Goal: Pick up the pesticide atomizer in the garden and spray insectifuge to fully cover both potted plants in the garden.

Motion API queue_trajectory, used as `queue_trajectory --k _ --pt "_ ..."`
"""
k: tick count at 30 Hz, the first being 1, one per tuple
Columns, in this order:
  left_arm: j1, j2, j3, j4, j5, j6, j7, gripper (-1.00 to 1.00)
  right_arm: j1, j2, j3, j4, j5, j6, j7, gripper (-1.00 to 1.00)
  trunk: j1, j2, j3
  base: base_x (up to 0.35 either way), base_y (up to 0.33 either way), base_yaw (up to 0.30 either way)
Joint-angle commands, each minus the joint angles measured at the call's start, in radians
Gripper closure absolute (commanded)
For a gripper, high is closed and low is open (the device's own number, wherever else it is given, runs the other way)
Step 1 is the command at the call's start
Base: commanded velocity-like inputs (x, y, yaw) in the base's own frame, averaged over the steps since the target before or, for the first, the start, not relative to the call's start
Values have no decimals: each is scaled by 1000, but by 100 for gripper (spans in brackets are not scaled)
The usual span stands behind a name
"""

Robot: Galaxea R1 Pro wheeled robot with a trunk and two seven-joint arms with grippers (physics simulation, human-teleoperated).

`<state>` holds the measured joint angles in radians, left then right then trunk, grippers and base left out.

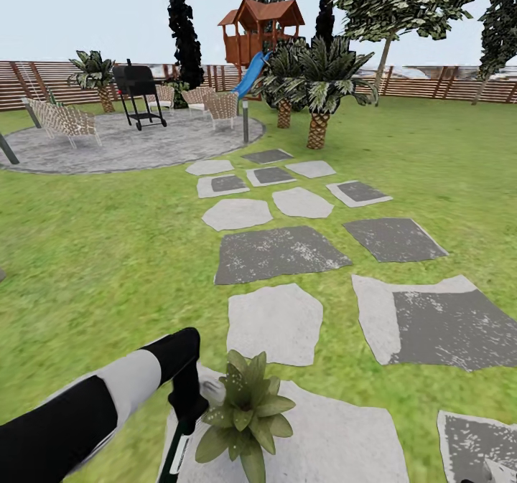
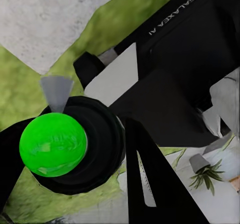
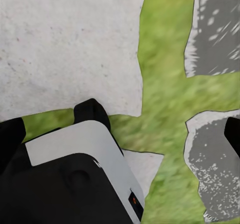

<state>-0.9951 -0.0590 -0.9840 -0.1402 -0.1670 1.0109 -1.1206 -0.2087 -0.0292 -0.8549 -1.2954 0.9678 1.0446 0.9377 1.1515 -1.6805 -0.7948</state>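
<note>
Head view: left arm reaches down at lower left. Left claw (image 1: 188,408) hangs just beside a potted plant (image 1: 244,411), which stands on a pale stepping stone (image 1: 337,440) set in the lawn (image 1: 108,253). Directly under the claw is the pesticide atomizer (image 1: 174,458), a dark body with a white label, cut off by the frame edge. The claw reads as pinched on its upper end. This is judged from alignment, since the contact itself is not resolved. Nozzle direction cannot be read.

Left wrist view: a bright green ball (image 2: 52,144) sits in a black round housing with a small grey cone (image 2: 56,92) above it. What these parts are is unclear. A grey-potted rosette (image 2: 206,173) stands on pale stone past the black claw parts. I cannot tell whether it is the same plant or the second one.

Right wrist view: pale slab (image 3: 65,39), grass strip (image 3: 165,99) and darker stones beyond, with a white-and-black robot panel in the foreground. I cannot tell whether the right claw is spread or closed.

Handling judgement: the bottle is probably light, rigid plastic with smooth, slippery sides. The hold is best taken at the neck under the trigger head, leaving the trigger free and the body upright. The rosette leaves look soft, so keep the claw clear of them.
</note>
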Motion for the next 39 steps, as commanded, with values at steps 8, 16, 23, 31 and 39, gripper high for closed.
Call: queue_trajectory --k 8,16,23,31,39 --pt "-25 -4 17 -2 -11 6 -8 100 0 0 -1 -1 9 3 10 -100 0 0 -1 0 0 0" --pt "-2 -7 45 -1 -11 6 -9 100 -1 0 -1 -1 9 3 10 -100 0 0 -1 0 0 0" --pt "59 -5 100 -1 -9 5 108 100 -1 0 -1 -1 9 3 10 -100 0 0 -1 0 0 0" --pt "64 -6 309 -2 -10 5 294 100 -1 0 -1 -1 9 3 10 -100 0 0 -1 0 0 0" --pt "48 -32 315 -64 -10 6 300 100 -1 0 -1 -1 9 3 10 -100 0 0 -1 0 0 0"
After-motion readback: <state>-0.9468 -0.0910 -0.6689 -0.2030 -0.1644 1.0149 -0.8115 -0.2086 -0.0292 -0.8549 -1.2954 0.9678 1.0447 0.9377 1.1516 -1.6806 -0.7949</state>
